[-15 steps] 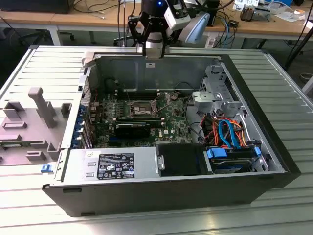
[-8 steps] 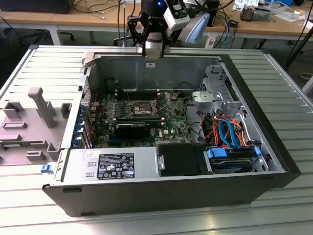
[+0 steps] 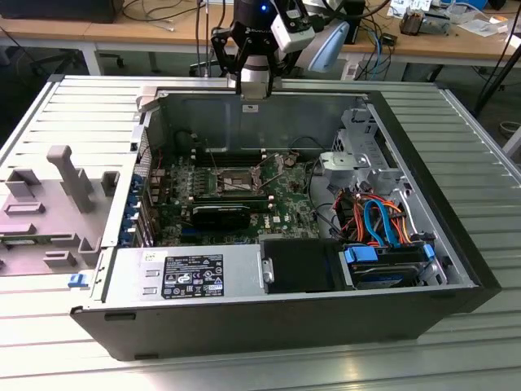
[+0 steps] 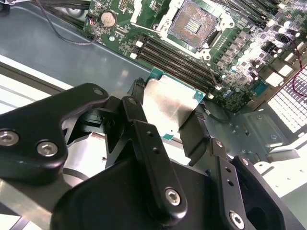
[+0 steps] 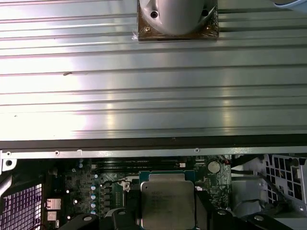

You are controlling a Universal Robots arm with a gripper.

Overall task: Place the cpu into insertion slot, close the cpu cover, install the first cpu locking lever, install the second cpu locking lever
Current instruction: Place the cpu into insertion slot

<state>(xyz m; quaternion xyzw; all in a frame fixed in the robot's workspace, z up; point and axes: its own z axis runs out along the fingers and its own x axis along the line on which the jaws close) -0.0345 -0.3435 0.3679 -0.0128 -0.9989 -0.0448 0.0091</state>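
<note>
Closed on the small, flat, silver-grey cpu (image 4: 165,117), the black gripper (image 4: 169,103) hangs over the far wall of the grey metal computer case (image 3: 203,122). The placing step is in hand. The square, dark-centred, silver-rimmed insertion slot (image 4: 195,24) lies uncovered nearer in, and seating likely calls for squaring chip to socket.

One cpu (image 4: 170,108) is counted, and two black fingers (image 4: 194,134) are seen at its sides. One insertion slot (image 4: 194,21) is seen on one green board (image 4: 125,40). One round silver battery (image 4: 109,19) is counted there too. One open computer case (image 3: 269,330) is seen, with one grey power box (image 3: 187,277) inside.
</note>
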